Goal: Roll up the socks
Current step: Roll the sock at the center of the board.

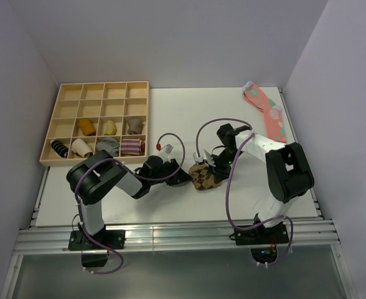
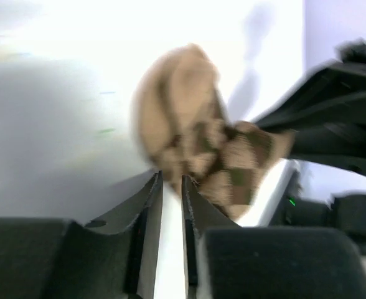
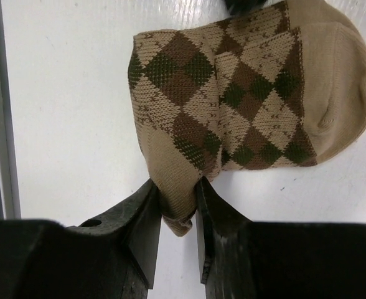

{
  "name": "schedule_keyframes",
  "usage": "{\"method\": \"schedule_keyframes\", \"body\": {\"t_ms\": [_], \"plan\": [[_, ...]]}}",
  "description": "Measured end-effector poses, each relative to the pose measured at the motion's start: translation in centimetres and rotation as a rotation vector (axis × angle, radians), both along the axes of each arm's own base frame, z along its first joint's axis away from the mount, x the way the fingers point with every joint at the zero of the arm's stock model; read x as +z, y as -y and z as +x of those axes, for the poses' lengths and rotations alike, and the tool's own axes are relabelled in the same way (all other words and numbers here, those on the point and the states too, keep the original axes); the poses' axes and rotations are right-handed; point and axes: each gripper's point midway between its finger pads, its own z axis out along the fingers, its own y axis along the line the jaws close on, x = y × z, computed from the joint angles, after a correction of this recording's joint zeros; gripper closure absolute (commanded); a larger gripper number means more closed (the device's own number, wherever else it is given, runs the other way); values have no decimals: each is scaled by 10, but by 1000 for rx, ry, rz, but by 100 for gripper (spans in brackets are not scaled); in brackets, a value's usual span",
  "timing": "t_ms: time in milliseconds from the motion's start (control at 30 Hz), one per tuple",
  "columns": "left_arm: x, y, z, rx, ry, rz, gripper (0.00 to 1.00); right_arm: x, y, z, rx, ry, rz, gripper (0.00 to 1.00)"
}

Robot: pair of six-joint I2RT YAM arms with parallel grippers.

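the socks (image 1: 205, 177) lie on the table (image 1: 170, 118) between your arms. your right gripper (image 3: 177, 187) is clamped on their plain tan edge. the left gripper (image 2: 172, 180) is nearly together at the bundle, grip unclear. pull unevenly and the fold could slip open.

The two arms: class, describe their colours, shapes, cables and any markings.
Both the left arm and right arm have bulky black joints linked by white segments. Thin purple cables loop alongside each; one carries a small red tip. The left pincer and right pincer have matt black, wedge-shaped fingers.
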Motion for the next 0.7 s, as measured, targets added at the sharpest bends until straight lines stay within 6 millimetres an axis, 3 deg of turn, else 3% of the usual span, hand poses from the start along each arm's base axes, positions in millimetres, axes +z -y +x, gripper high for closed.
{"method": "schedule_keyframes", "body": {"t_ms": [233,533,700], "plan": [[-12,-19,12,139,23,111,90,-1,4,1,2,-14,-28,69],[-11,11,12,119,67,166,96,6,2,7,11,-84,-60,68],[-11,17,17,125,78,155,96,8,0,7,25,-179,-84,68]]}}
